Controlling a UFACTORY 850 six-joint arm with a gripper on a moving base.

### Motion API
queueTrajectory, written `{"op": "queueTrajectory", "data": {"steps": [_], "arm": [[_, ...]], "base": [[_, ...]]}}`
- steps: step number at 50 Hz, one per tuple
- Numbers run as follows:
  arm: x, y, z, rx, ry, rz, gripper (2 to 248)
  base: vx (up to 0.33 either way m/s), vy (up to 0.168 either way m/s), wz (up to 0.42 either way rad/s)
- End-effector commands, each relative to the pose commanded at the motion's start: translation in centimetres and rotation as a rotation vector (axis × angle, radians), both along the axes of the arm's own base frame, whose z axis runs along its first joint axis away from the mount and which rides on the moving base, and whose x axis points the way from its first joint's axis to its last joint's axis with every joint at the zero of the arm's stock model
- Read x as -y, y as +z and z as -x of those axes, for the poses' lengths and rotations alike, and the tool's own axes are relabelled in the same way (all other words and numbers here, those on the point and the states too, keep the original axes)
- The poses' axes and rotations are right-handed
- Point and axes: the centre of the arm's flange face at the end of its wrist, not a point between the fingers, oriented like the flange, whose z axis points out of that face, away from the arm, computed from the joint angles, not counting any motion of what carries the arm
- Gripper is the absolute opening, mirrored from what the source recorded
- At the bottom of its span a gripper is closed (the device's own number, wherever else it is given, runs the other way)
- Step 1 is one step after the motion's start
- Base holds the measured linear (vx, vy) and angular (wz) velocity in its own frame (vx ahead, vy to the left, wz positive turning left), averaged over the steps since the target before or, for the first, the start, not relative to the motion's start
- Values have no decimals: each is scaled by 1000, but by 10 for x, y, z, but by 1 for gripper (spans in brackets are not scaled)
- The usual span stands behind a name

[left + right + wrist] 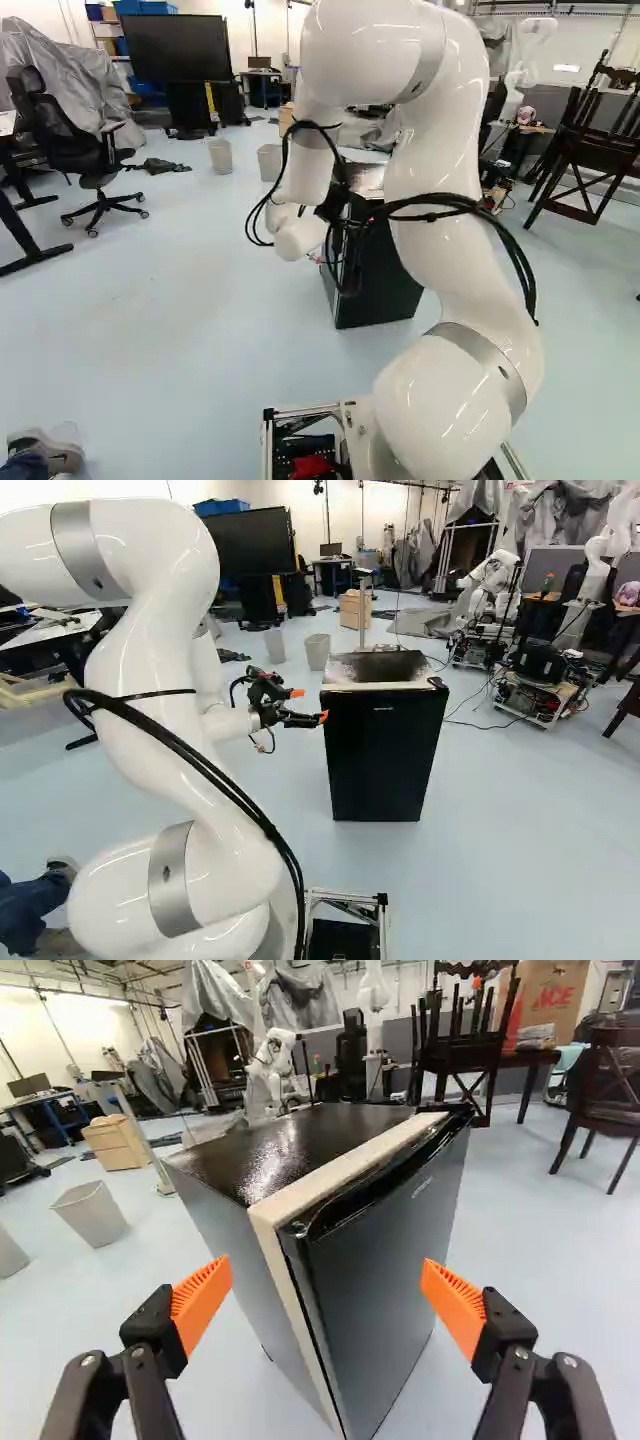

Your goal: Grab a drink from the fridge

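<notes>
Fridge point(385, 755) upright on the floor point(520, 830), tool point(310, 705) released, fingers spread wide, fridge's near corner looming ahead between them, two pale bins point(317, 653) behind, wooden cabinet point(355, 609) farther back, another robot point(490, 585) beyond, dark chair point(592, 145) well apart.

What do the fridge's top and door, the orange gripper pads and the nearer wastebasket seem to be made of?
Fridge top: glossy, mirror-like highlights; lacquered metal or plastic, can't tell which.
Fridge door: smooth, dark, softer sheen; probably painted metal.
Orange pads: matte, ribbed; likely rubber or flexible plastic.
Wastebasket: pale, thin-walled, dull; probably moulded plastic.
</notes>
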Motion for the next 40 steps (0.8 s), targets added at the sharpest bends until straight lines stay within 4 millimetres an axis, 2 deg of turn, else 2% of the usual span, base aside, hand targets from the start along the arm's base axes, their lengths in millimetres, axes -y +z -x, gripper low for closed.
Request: {"op": "queueTrajectory", "data": {"steps": [16, 40], "arm": [[-10, -3, -11, 15, -78, -23, 247], [-12, -5, -35, 40, -142, -47, 247]], "base": [[0, 0, 0], [0, 0, 0]]}}
